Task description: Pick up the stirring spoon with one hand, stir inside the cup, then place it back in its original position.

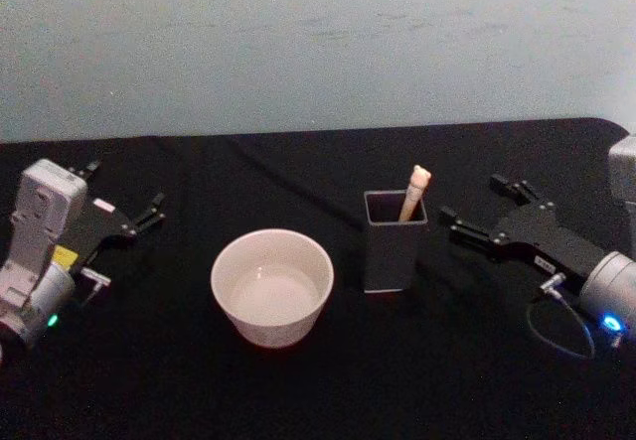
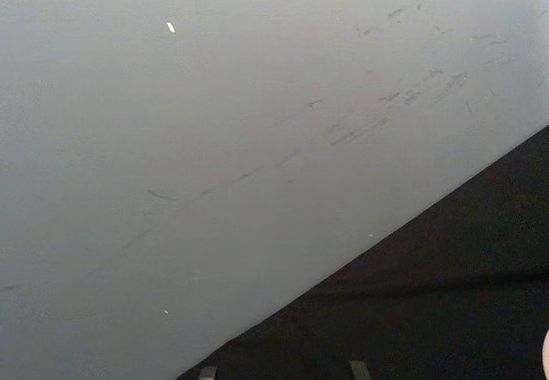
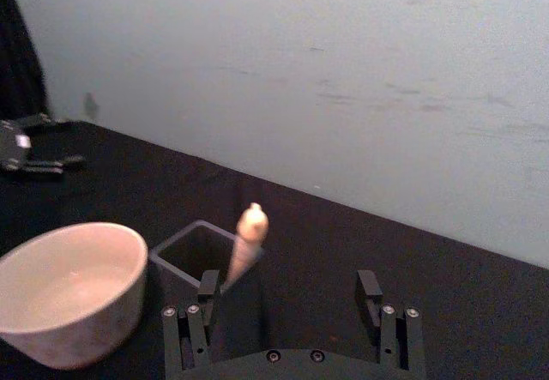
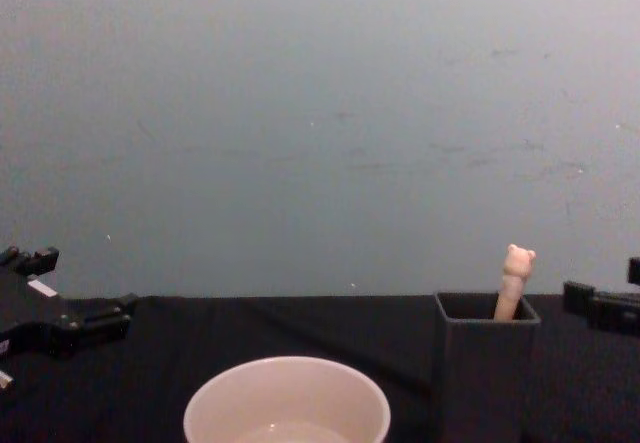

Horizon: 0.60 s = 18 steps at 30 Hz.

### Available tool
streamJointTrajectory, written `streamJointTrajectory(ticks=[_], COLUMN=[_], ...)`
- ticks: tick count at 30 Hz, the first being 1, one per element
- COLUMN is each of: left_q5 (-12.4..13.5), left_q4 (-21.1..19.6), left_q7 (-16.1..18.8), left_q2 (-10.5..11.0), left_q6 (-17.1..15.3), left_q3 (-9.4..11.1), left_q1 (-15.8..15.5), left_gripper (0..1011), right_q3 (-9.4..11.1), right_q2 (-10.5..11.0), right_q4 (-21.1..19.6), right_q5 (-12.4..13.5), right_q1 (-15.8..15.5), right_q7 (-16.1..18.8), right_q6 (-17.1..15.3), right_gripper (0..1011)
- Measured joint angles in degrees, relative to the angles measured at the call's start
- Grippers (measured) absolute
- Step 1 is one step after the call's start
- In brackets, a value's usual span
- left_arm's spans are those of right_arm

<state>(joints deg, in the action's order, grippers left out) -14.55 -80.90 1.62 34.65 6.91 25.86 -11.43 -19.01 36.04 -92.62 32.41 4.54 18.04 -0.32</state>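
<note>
The stirring spoon (image 1: 414, 194) stands in the dark grey square holder (image 1: 395, 246), its beige bear-head handle (image 4: 516, 281) leaning out of the top and its bowl hidden inside. The cream-white cup (image 1: 271, 286) sits on the table left of the holder. My right gripper (image 1: 479, 202) hovers open just right of the holder, with nothing in it. In the right wrist view its fingers (image 3: 370, 286) point toward the spoon (image 3: 247, 243), the holder (image 3: 190, 251) and the cup (image 3: 69, 290). My left gripper (image 1: 124, 192) rests open at the table's left, away from the cup.
A black cloth (image 1: 328, 380) covers the table, which ends at a plain grey wall (image 1: 318, 43) close behind. A thin cable (image 1: 556, 336) loops by the right wrist. There is room in front of the cup and holder.
</note>
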Motion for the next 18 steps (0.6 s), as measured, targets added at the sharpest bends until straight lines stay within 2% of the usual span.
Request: streamJointTrajectory(ticks=[3,4,9,18], left_q5=[0.00,0.00,0.00,0.00], left_q4=[0.00,0.00,0.00,0.00], left_q7=[0.00,0.00,0.00,0.00], left_q2=[0.00,0.00,0.00,0.00], left_q6=[0.00,0.00,0.00,0.00], left_q3=[0.00,0.00,0.00,0.00], left_q1=[0.00,0.00,0.00,0.00], left_gripper=[1001,1001,1001,1001], right_q3=[-0.33,-0.33,-1.25,-2.36], right_q2=[-1.34,-1.34,-3.94,-8.56], right_q4=[1.06,1.06,3.73,8.87], right_q5=[1.07,1.07,1.13,-1.02], right_q1=[1.17,1.17,3.65,8.25], right_q7=[2.16,2.16,3.62,4.04], right_q6=[-1.12,-1.12,-2.19,-2.47], right_gripper=[1000,1000,1000,1000])
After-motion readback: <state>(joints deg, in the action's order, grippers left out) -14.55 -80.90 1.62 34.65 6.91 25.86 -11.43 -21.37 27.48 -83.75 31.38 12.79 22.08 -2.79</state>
